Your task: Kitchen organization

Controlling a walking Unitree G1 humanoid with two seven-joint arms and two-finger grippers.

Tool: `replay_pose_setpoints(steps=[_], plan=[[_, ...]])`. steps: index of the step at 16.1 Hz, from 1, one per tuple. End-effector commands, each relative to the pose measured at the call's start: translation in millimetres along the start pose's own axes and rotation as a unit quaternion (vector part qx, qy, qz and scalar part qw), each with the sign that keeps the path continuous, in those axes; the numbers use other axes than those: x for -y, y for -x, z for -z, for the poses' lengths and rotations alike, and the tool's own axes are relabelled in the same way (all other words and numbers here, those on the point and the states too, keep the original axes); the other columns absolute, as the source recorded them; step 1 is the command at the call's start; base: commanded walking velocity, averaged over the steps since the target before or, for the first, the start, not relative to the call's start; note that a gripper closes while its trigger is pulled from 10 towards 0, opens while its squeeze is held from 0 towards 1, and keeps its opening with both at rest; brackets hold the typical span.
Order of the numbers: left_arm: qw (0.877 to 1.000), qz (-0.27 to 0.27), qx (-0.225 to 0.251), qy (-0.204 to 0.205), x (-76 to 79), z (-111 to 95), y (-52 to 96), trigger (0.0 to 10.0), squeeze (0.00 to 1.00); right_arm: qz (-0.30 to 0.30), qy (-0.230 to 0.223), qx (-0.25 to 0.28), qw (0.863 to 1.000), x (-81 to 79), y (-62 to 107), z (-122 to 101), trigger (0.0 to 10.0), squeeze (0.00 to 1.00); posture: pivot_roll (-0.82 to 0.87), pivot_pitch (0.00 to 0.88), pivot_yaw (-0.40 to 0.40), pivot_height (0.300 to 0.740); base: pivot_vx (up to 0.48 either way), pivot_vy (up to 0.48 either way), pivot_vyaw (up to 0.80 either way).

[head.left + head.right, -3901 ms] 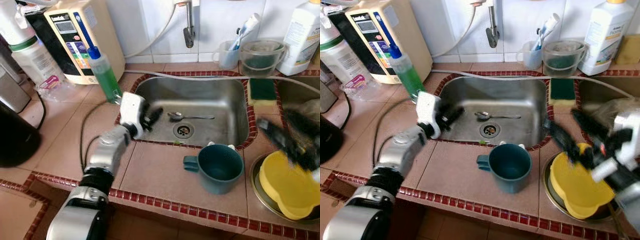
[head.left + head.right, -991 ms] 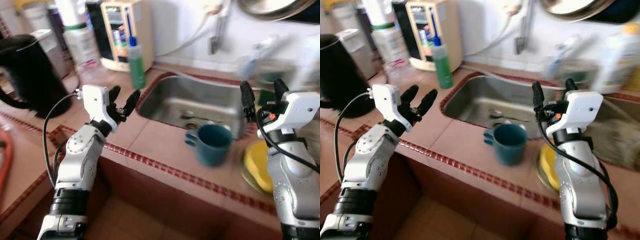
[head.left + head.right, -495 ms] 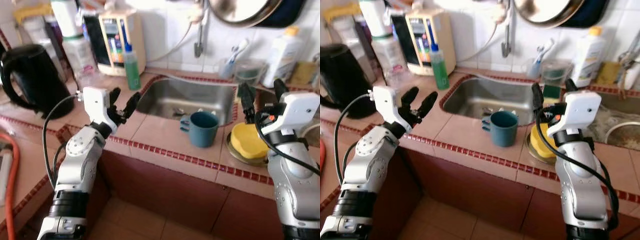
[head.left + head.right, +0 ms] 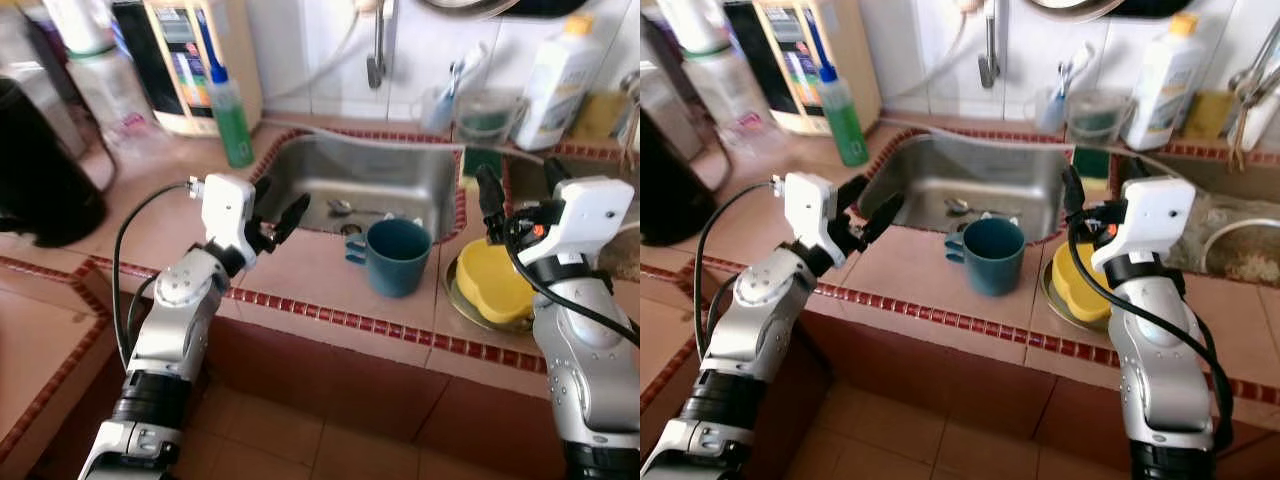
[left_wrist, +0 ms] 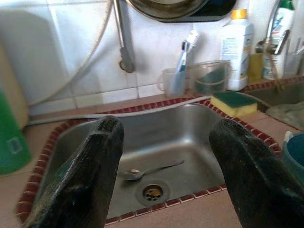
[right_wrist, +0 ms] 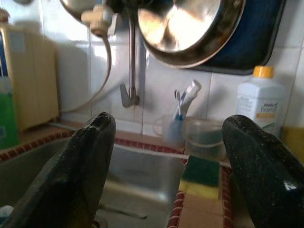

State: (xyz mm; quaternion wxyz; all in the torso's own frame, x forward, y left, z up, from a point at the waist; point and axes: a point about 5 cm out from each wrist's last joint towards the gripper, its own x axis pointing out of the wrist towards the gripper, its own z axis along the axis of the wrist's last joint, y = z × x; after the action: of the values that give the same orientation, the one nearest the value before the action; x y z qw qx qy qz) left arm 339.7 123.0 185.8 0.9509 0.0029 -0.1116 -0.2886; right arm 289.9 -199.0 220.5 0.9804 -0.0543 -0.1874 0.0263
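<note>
Along the counter's (image 4: 300, 290) front edge a teal mug (image 4: 394, 256) stands just before the steel sink (image 4: 400, 180), where a spoon (image 5: 148, 170) lies by the drain. Left gripper (image 4: 279, 212) hovers over the sink's near left corner, fingers spread wide and empty. Right gripper (image 4: 520, 185) hangs above the yellow bowl (image 4: 490, 282) at the counter's right end, likewise parted, holding nothing.

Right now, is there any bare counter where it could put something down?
Yes: the tiled counter between the sink and the front edge, left of the teal mug, is bare. Tile also lies bare between the green bottle and the black kettle. It is crowded right of the mug, where the yellow dish sits, and along the back wall.
</note>
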Motion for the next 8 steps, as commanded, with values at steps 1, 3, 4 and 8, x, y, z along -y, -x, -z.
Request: replay_pose_setpoints(steps=[1, 3, 4, 8], plan=[[1.000, 0.004, 0.001, -0.002, -3.5, 0, 0.4, 10.0, 0.00, -0.003, 0.003, -0.008, 1.000, -1.9, -0.2, 1, 10.0, 0.00, -0.23, 0.053, 0.097, 0.740, 0.000, 0.000, -0.68], [1.000, 0.004, 0.002, 0.002, -4.0, 0, -1.6, 10.0, 0.00, -0.005, 0.005, -0.011, 1.000, -2.8, 0.6, 2, 10.0, 0.00, -0.23, 0.056, 0.097, 0.740, 0.000, 0.000, -0.67], [1.000, 0.005, 0.002, 0.002, -4.8, -1, -1.9, 10.0, 0.00, -0.005, 0.007, -0.012, 1.000, -2.9, 0.8, 2, 10.0, 0.00, -0.23, 0.056, 0.098, 0.740, 0.000, 0.000, -0.67], [0.999, 0.034, 0.016, -0.006, -7.7, -16, -1.9, 10.0, 0.00, -0.009, 0.009, -0.011, 1.000, -1.0, 10.9, 6, 10.0, 0.00, -0.23, 0.056, 0.105, 0.740, 0.000, 0.000, -0.11]])
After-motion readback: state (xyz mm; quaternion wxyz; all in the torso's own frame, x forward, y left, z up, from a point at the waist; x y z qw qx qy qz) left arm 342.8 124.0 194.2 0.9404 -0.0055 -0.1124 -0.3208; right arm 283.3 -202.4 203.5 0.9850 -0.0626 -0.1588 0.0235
